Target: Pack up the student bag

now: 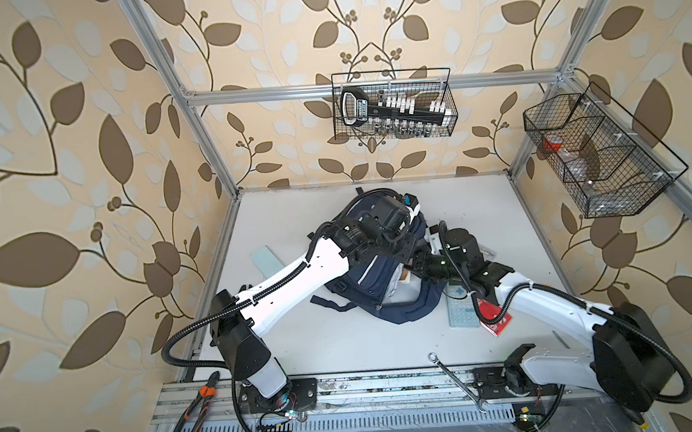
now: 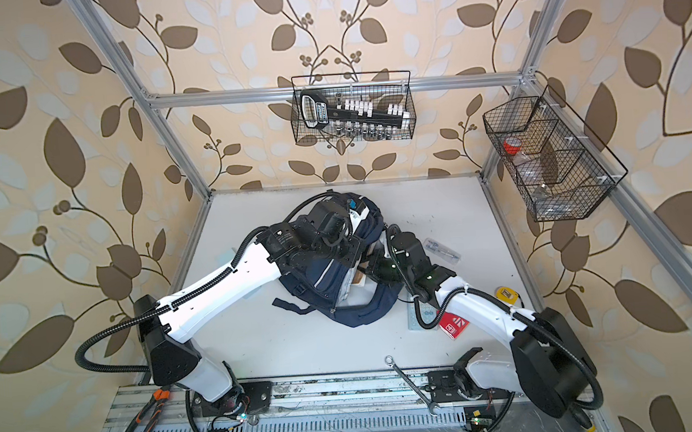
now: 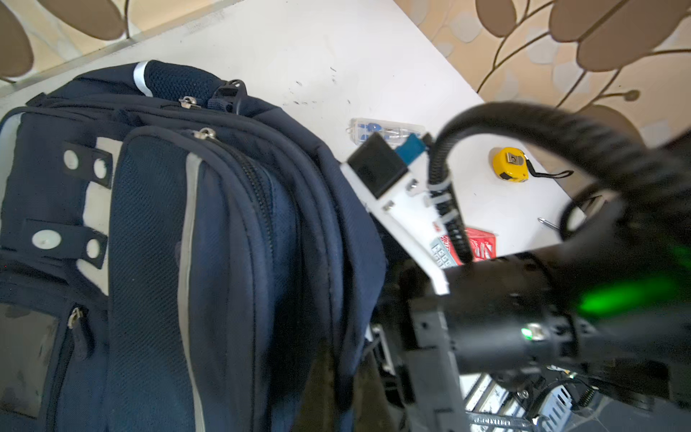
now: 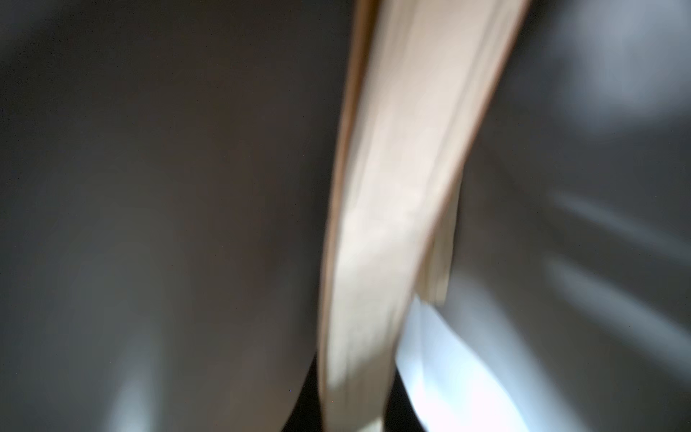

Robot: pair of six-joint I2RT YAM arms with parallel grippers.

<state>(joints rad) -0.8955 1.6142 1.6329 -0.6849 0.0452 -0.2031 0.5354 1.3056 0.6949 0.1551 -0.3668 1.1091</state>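
Observation:
The navy student bag (image 1: 376,283) lies in the middle of the white table in both top views (image 2: 324,287), with its main opening toward the right arm. My left gripper (image 3: 346,396) reaches over the student bag (image 3: 149,262) and is shut on the fabric edge of that opening, a blue strip pinched between its fingers. My right gripper (image 4: 351,411) is inside the opening, shut on a cream-paged book (image 4: 392,187) with a tan cover. A corner of the book (image 1: 403,279) shows at the bag's mouth. Dark lining fills the rest of the right wrist view.
Right of the bag lie a pale calculator (image 1: 461,305), a red booklet (image 2: 454,326), a yellow tape measure (image 2: 507,293) and a clear case (image 2: 442,248). A pale green card (image 1: 270,260) lies left. A wrench (image 1: 458,382) and pliers (image 1: 201,406) rest in front. Wire baskets (image 1: 393,105) (image 1: 598,153) hang above.

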